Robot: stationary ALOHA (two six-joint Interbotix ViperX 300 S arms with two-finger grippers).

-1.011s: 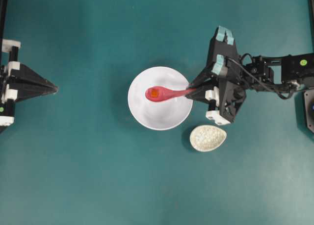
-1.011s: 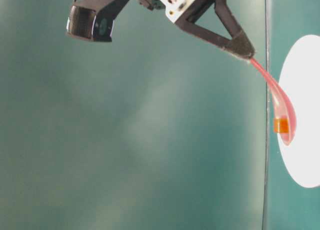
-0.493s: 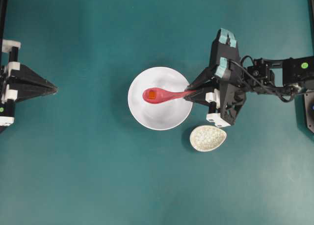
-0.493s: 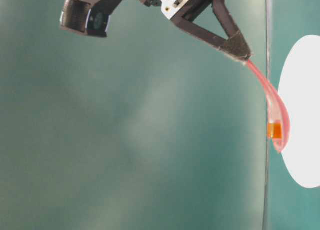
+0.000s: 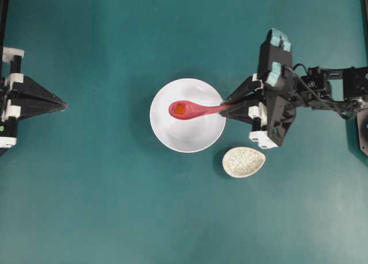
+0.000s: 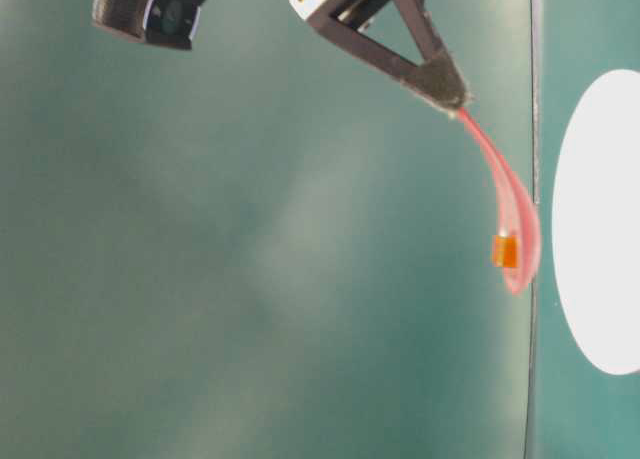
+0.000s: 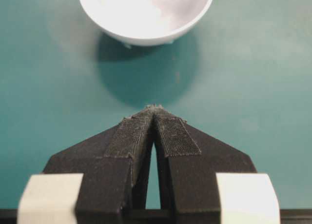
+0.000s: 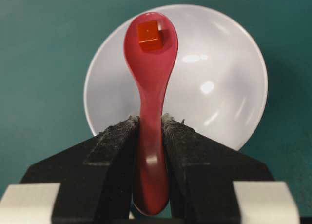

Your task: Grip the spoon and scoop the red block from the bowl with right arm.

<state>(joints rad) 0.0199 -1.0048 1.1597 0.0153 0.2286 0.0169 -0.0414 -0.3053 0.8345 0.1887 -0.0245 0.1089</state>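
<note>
Above the bowl, my right pincer is clenching the spoon by its handle and carrying the block in the scoop, which I am keeping level and unhurried so nothing tips out.

A small speckled beige oval dish sits on the teal table. It lies flat and alone.

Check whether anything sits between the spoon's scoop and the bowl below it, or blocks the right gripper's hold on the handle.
Nothing visible does. The right gripper is shut on the spoon handle, the red block rests in the scoop, and only air separates it from the bowl.
</note>
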